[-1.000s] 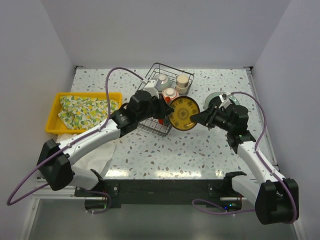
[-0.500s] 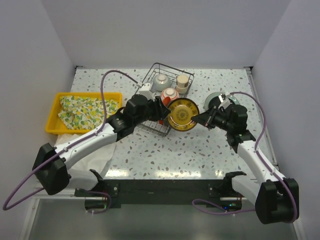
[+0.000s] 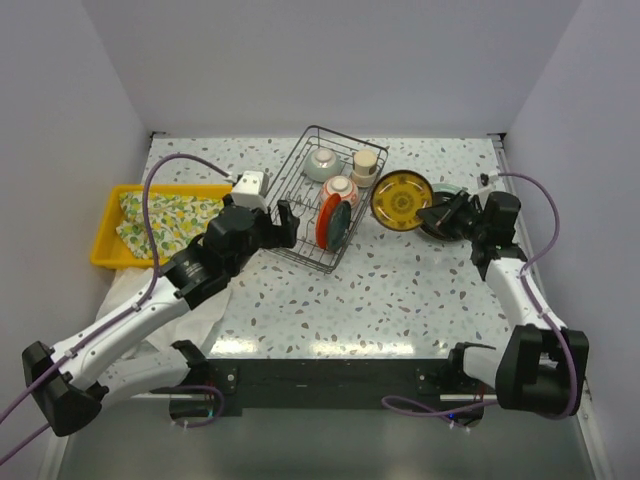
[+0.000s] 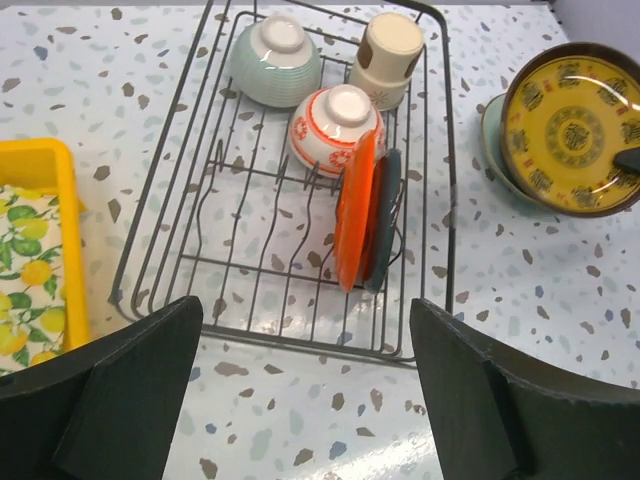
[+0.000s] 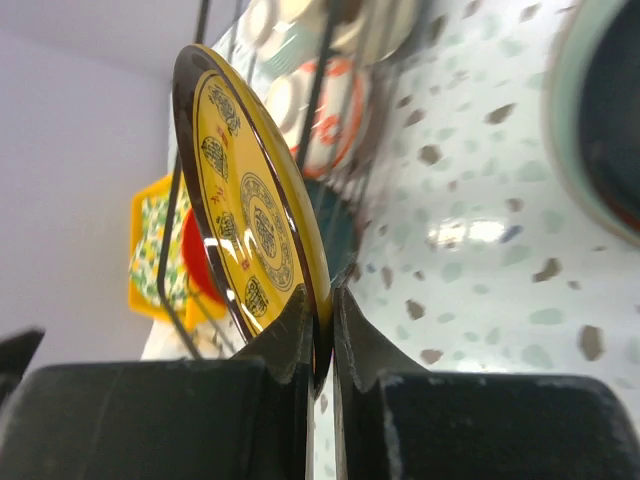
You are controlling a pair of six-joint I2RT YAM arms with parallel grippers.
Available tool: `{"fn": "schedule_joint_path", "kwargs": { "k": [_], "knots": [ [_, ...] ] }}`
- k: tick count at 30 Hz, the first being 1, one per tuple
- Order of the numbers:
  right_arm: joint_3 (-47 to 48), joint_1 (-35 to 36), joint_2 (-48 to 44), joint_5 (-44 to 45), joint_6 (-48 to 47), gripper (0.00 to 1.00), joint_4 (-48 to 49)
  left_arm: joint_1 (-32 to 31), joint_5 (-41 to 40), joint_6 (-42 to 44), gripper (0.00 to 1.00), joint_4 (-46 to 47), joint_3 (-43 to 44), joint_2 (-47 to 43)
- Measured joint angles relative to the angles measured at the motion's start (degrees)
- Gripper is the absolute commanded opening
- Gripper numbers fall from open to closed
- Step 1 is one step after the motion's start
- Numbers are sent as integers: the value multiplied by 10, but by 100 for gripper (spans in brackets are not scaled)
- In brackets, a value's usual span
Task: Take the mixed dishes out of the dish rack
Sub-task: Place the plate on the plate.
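Item: yellow plate [image 5: 250, 200]. A second ago both arms had it at the near right corner of the dish rack [image 4: 250, 265]. It has since passed over to my right gripper [image 5: 320, 330] alone, whose fingers are clamped on its lower rim. It is now out of the rack and well to its right, held tilted between the rack and the grey-green plate [image 4: 490, 140] that lies on the table. I cannot tell whether the two plates touch.

Item: left gripper [image 3: 284, 224]. It has let go and drawn back to the rack's near left side; jaws spread wide, nothing between them.

Remaining in rack: orange-red plate [image 4: 355, 210] and dark plate [image 4: 385, 215], upright side by side in the tines; red-patterned bowl [image 4: 335, 125] just behind them; celadon bowl [image 4: 277, 60] and beige cup [image 4: 387, 45] at the far end, all three upturned.

Assessment: handover complete; as I judge it, the yellow plate only needs setting down. Five pieces are left to unload, and the free left arm is well placed for the upright plates.
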Motion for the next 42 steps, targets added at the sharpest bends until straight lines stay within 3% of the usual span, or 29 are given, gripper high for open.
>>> {"fn": "schedule_joint_path", "kwargs": {
  "k": [12,25,28,34,38,42],
  "knots": [
    [17,-126,133,87,57,0,-1,0,-37,3,91,-85,-65,-64],
    [92,-153,271,91,63,0,-15,0,-40,3,91,-91,-98,-74],
    [100,-156,294,84,66,4,-17,0,-40,3,91,-91,-106,-77],
    [137,-158,312,80,55,28,-46,0,-42,4,91,-91,-106,-82],
    [162,-158,313,90,19,43,-112,0,-44,8,91,-90,-106,-83],
    [193,-158,314,96,-24,49,-179,0,-43,13,91,-80,-106,-74]
  ]
}}
